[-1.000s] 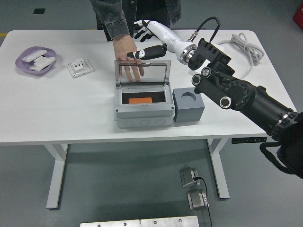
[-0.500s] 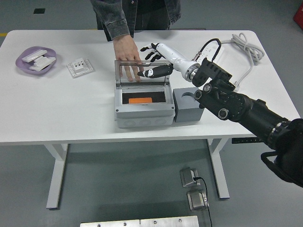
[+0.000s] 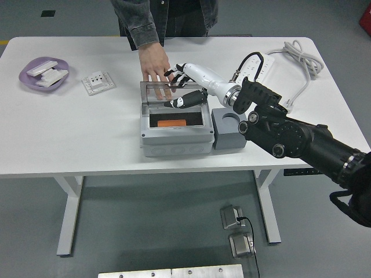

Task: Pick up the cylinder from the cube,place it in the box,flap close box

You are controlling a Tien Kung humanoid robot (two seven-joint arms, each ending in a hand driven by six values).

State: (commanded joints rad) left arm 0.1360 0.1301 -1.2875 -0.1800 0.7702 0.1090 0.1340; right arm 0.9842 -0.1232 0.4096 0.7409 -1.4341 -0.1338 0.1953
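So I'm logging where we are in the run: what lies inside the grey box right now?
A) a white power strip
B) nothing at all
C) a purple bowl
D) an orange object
D: an orange object shows in the dark opening of the grey box, beneath the robot hand reaching over the clear lid.

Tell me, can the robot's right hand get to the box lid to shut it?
Probably yes. The right hand is already at the clear lid of the grey box, fingers spread, nothing blocking it. But a person's hand rests just behind the lid, very close.
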